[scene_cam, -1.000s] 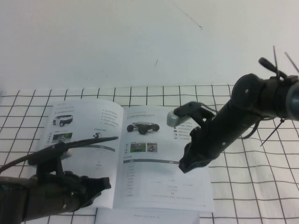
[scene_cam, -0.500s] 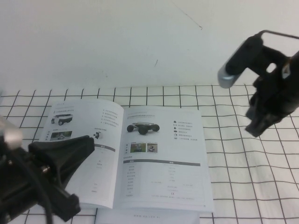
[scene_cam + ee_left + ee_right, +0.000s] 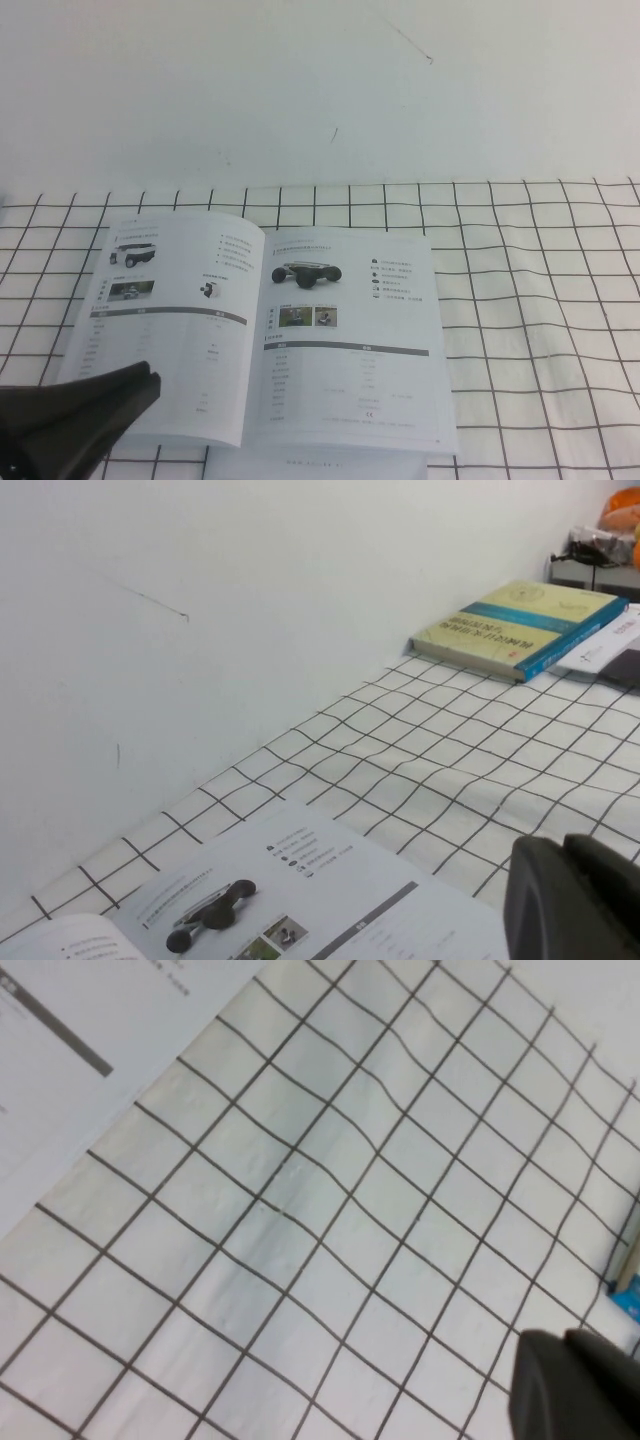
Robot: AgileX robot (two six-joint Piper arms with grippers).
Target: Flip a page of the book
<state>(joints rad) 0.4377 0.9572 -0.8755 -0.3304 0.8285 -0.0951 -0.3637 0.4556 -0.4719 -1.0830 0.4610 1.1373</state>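
Now | left hand [image 3: 75, 415]: dark, high over the near-left corner of the book [image 3: 265, 330], grip state cannot be told | book: open flat on gridded worktop [image 3: 540, 300] | right hand [image 3: 575, 1385]: above bare grid, grip unclear

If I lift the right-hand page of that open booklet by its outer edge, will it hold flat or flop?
Probably flop: the thin glossy white right-hand page looks like one unsupported leaf. Its sheen hints it may slip between claw pads. The open white booklet lies flat on the checked cloth, so the edge offers little purchase. The left claw is high above the booklet's near-left corner; the right claw shows only in its wrist view.
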